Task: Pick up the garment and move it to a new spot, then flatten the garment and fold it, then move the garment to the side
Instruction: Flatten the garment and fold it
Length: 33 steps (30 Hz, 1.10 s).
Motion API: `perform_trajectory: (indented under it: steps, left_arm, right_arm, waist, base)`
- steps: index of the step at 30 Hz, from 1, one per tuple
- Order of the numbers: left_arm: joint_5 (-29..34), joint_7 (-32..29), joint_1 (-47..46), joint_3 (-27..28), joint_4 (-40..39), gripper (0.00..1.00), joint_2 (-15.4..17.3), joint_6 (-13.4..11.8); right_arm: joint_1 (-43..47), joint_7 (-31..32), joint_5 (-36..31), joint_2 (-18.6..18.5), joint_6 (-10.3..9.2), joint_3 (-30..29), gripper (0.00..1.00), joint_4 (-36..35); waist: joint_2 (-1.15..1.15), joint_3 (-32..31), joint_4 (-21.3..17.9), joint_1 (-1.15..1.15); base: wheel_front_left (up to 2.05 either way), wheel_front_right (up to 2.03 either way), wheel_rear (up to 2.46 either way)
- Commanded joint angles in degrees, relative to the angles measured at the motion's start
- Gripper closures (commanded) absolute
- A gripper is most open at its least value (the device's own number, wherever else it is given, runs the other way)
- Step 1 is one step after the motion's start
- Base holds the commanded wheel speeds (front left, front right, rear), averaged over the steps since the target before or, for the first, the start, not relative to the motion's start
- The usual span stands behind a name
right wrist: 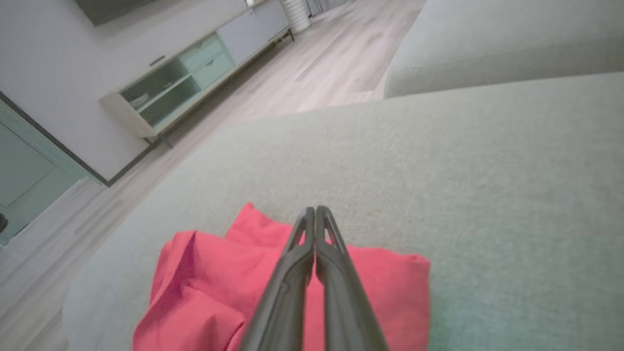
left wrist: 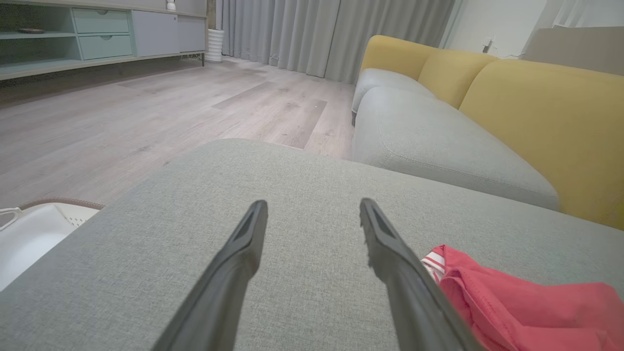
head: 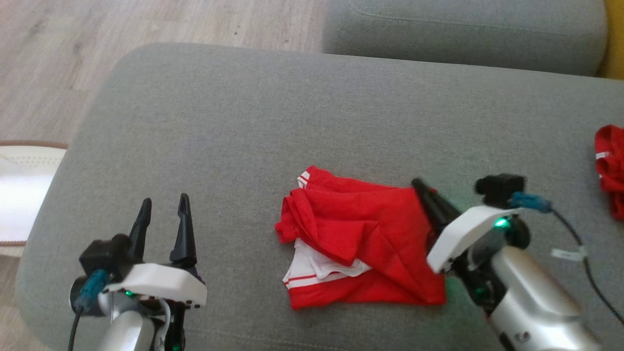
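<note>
Garment (head: 363,243) lay rumpled on cushion (head: 243,122). Right gripper (head: 418,185) shut at far corner (cloth caught? unclear); lift needed slowness, checking that fabric followed. Left gripper (head: 163,207) gaped, idle.

The garment (head: 360,243) lies on the cushion (head: 243,122), low at the frame's centre. The right gripper (head: 418,184) is at its right edge, and the left gripper (head: 165,199) is well apart at lower left. A 2nd cloth (head: 609,170) lies at the right edge, a basket (head: 24,195) is beside the cushion at far left, and a sofa seat (head: 463,34) is behind at upper right.
</note>
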<state>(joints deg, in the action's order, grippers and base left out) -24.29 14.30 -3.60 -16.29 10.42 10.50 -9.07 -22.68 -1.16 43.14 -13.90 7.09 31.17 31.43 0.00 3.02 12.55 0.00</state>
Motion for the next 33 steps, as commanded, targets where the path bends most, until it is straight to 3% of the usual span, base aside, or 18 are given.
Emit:
perform_trajectory:
  steps: [1,8,16,22,28,29,30,31,33]
  left_arm:
    - [0.4,0.7,-2.7,1.9,-1.8,0.00,0.3,-0.1]
    - [0.5,0.7,-2.6,2.5,-1.7,0.00,0.0,0.0]
    - [0.7,0.7,-2.5,3.0,-1.7,0.00,-0.3,0.1]
    - [0.9,0.7,-2.6,3.3,-1.7,0.00,-0.6,0.2]
    - [1.1,0.7,-1.9,4.2,-2.1,0.00,-0.5,0.1]
    - [1.1,0.7,-1.7,4.4,-2.2,0.00,-0.5,0.1]
    - [1.1,0.7,-1.5,4.6,-2.3,0.00,-0.4,0.1]
    - [1.2,0.7,-1.4,4.8,-2.5,0.00,-0.4,0.1]
    - [1.2,0.7,-1.0,5.3,-2.8,0.00,-0.3,0.1]
  right_arm:
    - [-0.2,1.5,-0.8,1.1,0.40,1.0,1.00,-0.3]
    - [1.4,9.6,-0.4,6.4,0.40,9.1,1.00,1.5]
    - [2.5,12.3,3.1,8.1,0.40,17.5,1.00,-1.7]
    - [0.9,7.4,8.5,7.1,0.40,22.1,1.00,-7.7]
    - [-1.2,-1.2,9.1,1.6,0.40,18.6,1.00,-12.3]
    - [-1.4,-2.5,8.7,0.6,0.40,17.3,0.93,-12.9]
    - [-1.6,-3.8,8.2,-0.4,0.40,15.8,0.56,-13.3]
    - [-1.7,-4.9,7.5,-1.4,0.40,14.4,0.00,-13.8]
    - [-1.7,-6.0,6.2,-3.2,0.40,11.7,0.00,-14.7]
  waist:
    - [0.00,0.1,0.5,0.00]
    - [0.00,0.3,2.1,0.00]
    - [0.00,0.6,2.0,0.00]
    - [0.00,0.3,0.7,0.00]
    - [0.00,-0.7,-1.3,0.00]
    - [0.00,-0.9,-1.8,0.00]
    - [0.00,-1.1,-2.3,0.00]
    - [0.00,-1.3,-2.8,0.00]
    - [0.00,-1.6,-3.8,0.00]
  base:
    - [0.00,0.00,0.00]
    - [0.00,0.00,0.00]
    - [0.00,0.00,0.00]
    - [0.00,0.00,0.00]
    - [0.00,0.00,0.00]
    - [0.00,0.00,0.00]
    - [0.00,0.00,0.00]
    - [0.00,0.00,0.00]
    - [0.00,0.00,0.00]
